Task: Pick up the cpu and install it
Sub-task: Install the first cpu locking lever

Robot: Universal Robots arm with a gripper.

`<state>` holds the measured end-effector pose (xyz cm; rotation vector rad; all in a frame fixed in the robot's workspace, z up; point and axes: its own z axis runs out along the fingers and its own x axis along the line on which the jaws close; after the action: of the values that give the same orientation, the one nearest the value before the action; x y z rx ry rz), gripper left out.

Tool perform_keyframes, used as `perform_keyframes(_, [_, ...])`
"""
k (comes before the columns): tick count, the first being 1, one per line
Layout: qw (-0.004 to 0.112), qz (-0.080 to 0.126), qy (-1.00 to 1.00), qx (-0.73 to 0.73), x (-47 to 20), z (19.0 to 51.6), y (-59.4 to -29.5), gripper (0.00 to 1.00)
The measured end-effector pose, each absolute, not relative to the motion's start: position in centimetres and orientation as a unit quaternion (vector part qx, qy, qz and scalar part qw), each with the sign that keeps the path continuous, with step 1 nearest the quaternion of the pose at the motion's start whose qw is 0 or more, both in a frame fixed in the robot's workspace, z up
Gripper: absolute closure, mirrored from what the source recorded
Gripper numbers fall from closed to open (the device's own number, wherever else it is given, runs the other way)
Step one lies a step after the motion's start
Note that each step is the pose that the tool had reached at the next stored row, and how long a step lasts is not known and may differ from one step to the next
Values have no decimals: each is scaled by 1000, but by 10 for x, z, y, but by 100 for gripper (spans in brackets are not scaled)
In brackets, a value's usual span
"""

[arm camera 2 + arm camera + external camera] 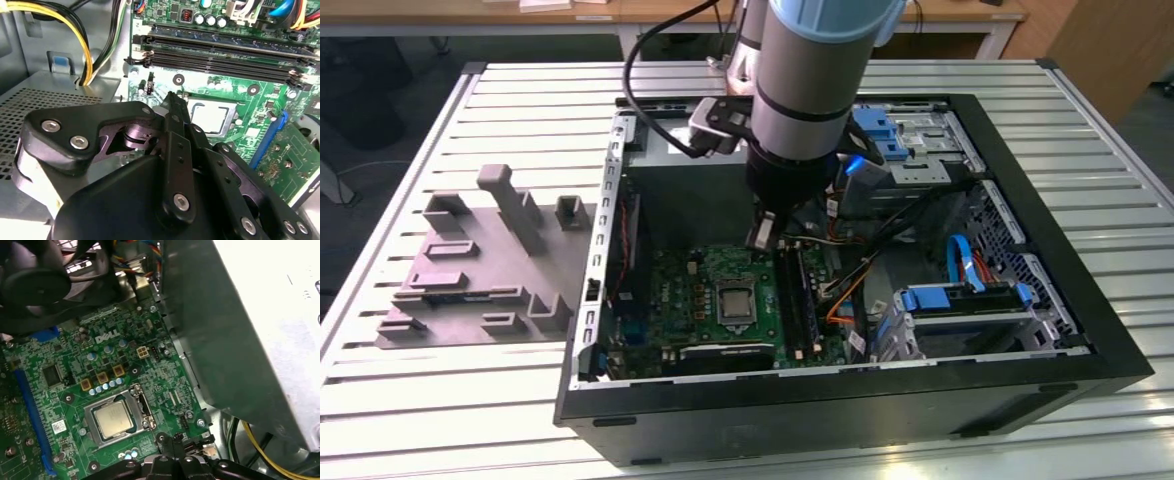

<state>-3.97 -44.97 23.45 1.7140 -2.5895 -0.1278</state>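
On the exterior view's left, a grey moulded tray [474, 265] with raised blocks lies on the slatted metal table [414, 395], touching the left wall of the open black computer case [854, 400]. Inside the case, the green circuit board [680, 310] covers the floor towards seven o'clock from the case's middle. The cpu [735, 303] sits in the board's metal socket frame [735, 322]; in the first wrist view the cpu [114, 420] shows its silvery top, lying flat within the frame [95, 415]. The gripper [762, 238] hangs from the arm [807, 90] just above the board, at about one o'clock from the cpu and apart from it. In the second wrist view the fingers [172, 112] are pressed together to a narrow tip with nothing between them. Farther right, blue drive brackets [961, 298] and orange and blue cables [958, 262] fill the case at four o'clock.
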Motion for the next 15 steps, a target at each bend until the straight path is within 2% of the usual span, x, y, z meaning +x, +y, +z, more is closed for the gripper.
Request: perform_keyframes(15, [17, -41, -827, 561, -40, 235, -460, 89])
